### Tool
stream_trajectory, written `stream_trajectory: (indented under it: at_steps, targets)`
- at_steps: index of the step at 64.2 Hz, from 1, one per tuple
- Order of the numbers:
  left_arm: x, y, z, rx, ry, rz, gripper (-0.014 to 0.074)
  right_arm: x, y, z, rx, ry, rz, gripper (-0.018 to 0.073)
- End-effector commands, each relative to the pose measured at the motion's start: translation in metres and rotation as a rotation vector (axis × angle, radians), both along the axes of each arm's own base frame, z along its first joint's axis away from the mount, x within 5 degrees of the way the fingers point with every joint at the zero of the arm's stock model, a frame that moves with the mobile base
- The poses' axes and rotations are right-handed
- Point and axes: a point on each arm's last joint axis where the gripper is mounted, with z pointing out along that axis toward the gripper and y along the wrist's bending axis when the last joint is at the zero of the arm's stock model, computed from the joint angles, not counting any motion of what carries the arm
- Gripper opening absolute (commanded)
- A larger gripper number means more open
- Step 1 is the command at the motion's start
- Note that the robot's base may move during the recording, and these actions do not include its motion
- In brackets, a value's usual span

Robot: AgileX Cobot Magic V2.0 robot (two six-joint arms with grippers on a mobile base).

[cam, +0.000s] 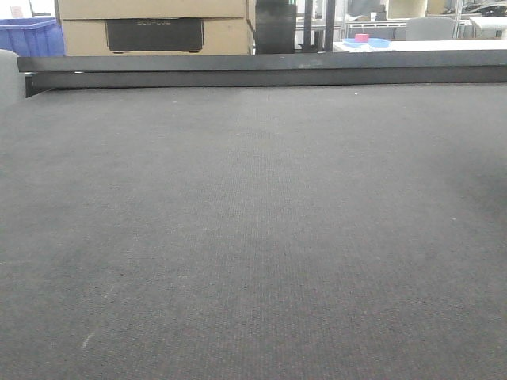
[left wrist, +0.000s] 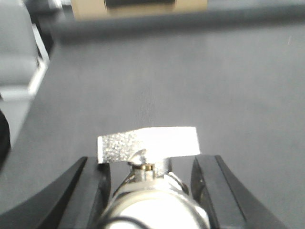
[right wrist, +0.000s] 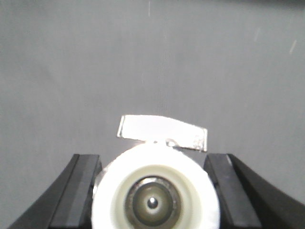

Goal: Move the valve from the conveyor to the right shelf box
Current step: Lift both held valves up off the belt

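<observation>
- While the left gripper [left wrist: 150,164] hangs over the conveyor [left wrist: 200,86], its two black fingers [left wrist: 93,186] pinch the left valve [left wrist: 152,205] from both sides.
- This valve is shiny and silver. A flat silver handle [left wrist: 147,143] sits on top of it, pointing sideways.
- The right gripper [right wrist: 151,160] is over the grey belt too. Its fingers [right wrist: 81,186] squeeze the right valve [right wrist: 155,171].
- We look straight at this valve's round white cap [right wrist: 112,191]. It has a flat silver handle [right wrist: 162,131] on top as well.
- In the front view the belt is wide, dark grey and woven.
- A long black rail [cam: 261,71] runs along its far edge.
- Behind the rail stand a brown cardboard box [cam: 150,24] and a blue crate [cam: 28,36].
</observation>
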Motion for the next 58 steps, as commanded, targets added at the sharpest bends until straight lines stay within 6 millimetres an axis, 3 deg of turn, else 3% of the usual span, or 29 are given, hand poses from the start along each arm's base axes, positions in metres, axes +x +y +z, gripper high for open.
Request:
stream_trajectory:
  at_steps: [1,21,58]
  targets:
    - [-0.013,-0.001,0.015,-0.012,-0.131,-0.005,-0.0111,-0.016,-0.002,0.021,0.013,-0.172,-0.004,-0.0153]
    - [-0.026,-0.001,0.022,-0.011,-0.200,-0.005,-0.0111,-0.043,-0.005,0.044,0.029,-0.332,-0.006,-0.0153]
    - [-0.026,-0.001,0.023,-0.011,-0.202,-0.005,-0.0111,-0.043,-0.005,0.044,0.030,-0.335,-0.007,-0.0153]
